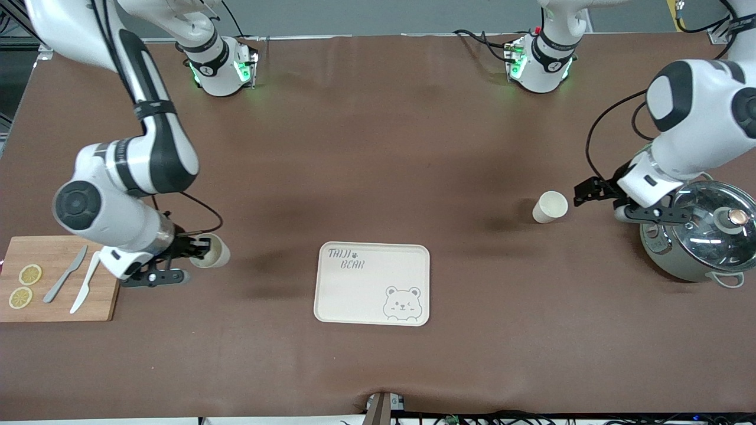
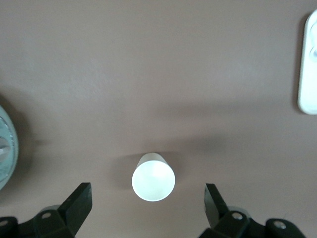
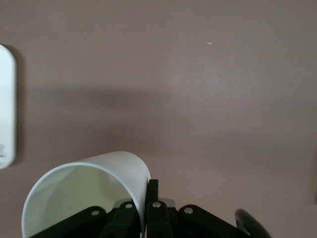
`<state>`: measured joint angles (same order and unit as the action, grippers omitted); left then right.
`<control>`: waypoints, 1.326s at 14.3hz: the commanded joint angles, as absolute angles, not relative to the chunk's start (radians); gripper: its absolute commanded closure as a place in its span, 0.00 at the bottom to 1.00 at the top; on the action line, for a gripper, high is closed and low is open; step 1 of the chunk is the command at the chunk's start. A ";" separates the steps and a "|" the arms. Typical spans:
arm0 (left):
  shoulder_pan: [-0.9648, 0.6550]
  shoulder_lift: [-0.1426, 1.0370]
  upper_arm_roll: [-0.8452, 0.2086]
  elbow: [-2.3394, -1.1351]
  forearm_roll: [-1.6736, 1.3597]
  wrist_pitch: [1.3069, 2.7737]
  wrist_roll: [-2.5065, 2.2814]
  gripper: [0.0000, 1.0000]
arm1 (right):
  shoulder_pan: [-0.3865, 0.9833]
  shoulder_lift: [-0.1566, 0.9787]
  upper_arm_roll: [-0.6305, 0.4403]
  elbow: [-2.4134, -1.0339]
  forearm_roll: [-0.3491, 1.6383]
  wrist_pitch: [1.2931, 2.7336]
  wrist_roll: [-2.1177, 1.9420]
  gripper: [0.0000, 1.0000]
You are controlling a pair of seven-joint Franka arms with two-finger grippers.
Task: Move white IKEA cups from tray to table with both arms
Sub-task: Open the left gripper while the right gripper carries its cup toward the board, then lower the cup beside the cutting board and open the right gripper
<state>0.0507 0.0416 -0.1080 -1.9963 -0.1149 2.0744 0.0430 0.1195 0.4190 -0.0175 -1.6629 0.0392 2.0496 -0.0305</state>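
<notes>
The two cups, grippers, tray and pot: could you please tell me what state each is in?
Right gripper: shut on one cup's wall.
Held cup: tilted.
Left gripper: open, beside the other cup.
Free cup: upright on the table.
Tray: empty.
Pot: lid on.

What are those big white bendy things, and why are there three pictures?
They are two robot arms at a brown table. The big picture looks down from a high camera facing them. The two small pictures come from cameras on each arm's wrist.

The right end effector is pinching the rim of one white cup beside a wooden cutting board. The left end effector is open next to the other white cup, not touching it, near a pot with a glass lid.

Between them lies a cream tray with a bear drawing. The board holds two knives and lemon slices.
</notes>
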 commanded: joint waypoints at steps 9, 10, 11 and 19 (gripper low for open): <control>-0.118 0.083 0.008 -1.668 -0.083 1.790 -0.083 0.00 | -0.026 0.477 0.005 -1.832 0.095 2.381 -0.360 1.00; -0.121 0.083 0.009 -1.640 -0.083 1.770 -0.086 0.00 | -0.026 0.495 0.005 -1.833 0.095 2.407 -0.360 1.00; -0.121 0.080 0.008 -1.620 -0.083 1.752 -0.087 0.00 | -0.026 0.509 0.006 -1.836 0.095 2.437 -0.360 1.00; -0.137 0.075 -0.002 -1.468 -0.028 1.589 -0.078 0.00 | -0.025 0.566 0.008 -1.836 0.095 2.511 -0.360 1.00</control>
<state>-0.1216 0.0685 -0.0029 -1.5171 -0.0544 1.6427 -0.0718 -0.0127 0.5624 -0.0045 -1.8301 0.0776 2.4954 -0.3392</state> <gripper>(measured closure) 0.000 0.965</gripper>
